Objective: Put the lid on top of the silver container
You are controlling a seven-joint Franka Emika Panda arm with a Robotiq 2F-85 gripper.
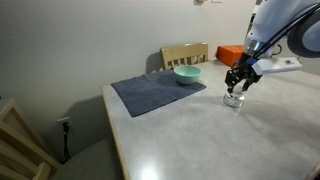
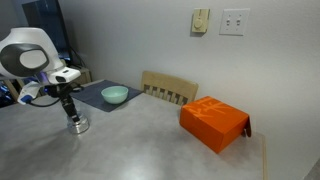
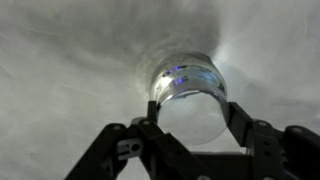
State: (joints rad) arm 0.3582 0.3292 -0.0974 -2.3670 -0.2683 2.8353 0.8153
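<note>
The lid sat pinched between the closed-in jaws of the gripper, directly over the silver container. I couldn't tell whether it touched the rim or hung just above it. The pot stood on the table, near the teal bowl on its dark mat and well apart from the orange box. As I judged it, doing this well meant centring the lid, keeping it level, lowering gently, and letting go only once it rested flat.
</note>
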